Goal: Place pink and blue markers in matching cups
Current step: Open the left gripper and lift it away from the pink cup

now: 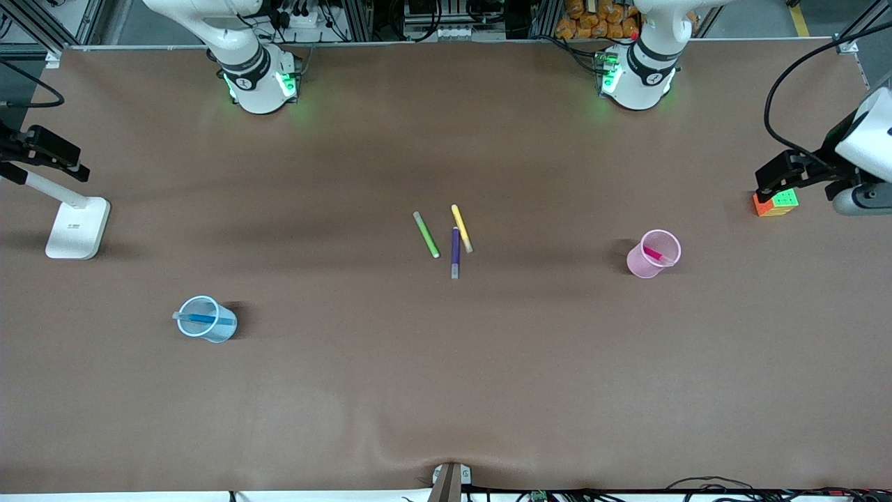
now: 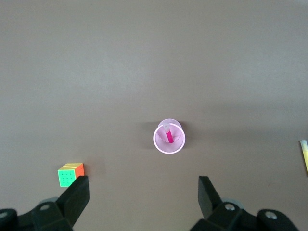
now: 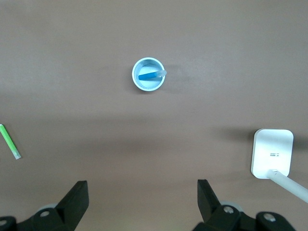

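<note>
Two white Franka arms on rounded white bases, each ringed by a black joint band with a small round mark and lit by green lights at the foot; black cables trail from both; each wrist ends in matte black fingers with round screw heads.

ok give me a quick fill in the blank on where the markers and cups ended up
1. The pink marker stands inside the ____ cup.
2. The blue cup holds the ____ marker.
3. The purple pen lies on the table between the green pen and the ____ pen.
4. The left gripper and the right gripper both have their jaws ____, holding nothing.

Missing words: pink; blue; yellow; open
</note>
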Available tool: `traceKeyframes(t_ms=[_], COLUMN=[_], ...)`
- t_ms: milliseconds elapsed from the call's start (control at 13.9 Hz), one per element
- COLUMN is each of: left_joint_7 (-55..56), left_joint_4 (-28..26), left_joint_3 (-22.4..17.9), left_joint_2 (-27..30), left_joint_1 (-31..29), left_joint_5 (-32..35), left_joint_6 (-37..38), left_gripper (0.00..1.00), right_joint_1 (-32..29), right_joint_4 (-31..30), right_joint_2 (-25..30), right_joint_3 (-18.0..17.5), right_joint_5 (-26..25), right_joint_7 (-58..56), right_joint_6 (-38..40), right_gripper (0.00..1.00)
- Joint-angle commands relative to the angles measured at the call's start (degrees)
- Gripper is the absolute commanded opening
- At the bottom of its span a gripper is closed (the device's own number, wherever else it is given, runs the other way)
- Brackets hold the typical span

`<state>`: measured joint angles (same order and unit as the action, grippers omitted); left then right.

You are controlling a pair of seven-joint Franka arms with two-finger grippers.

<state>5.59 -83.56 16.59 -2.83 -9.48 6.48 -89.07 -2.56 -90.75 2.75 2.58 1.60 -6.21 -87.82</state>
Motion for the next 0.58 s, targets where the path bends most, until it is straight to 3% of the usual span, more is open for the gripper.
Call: traceKeyframes(t_ms=[0, 288, 504], left_joint_7=[-1.98, -4.09, -4.44], left_joint_4=[-0.28, -2.47, -5.47], left_joint_3=[-6.01, -17.63, -18.61], left_joint_2=[3.0, 5.9, 8.89], left_joint_1=[5.24, 16.32, 16.87], left_joint_5=[-0.85, -1.65, -3.67], left_joint_6=[1.88, 4.95, 5.04], left_gripper=[1.0, 1.0, 1.0], right_joint_1=[-2.01, -1.83, -1.74], right_joint_4=[-0.92, -0.92, -0.92], right_joint_2=[1.47, 1.47, 1.55], right_joint_3=[-2.05, -1.97, -1.97], right_joint_5=[-0.72, -0.72, -0.81], right_joint_7=[0.85, 0.94, 0.85], right_joint_6=[0.46, 0.55, 0.46], right_gripper=[1.0, 1.0, 1.0])
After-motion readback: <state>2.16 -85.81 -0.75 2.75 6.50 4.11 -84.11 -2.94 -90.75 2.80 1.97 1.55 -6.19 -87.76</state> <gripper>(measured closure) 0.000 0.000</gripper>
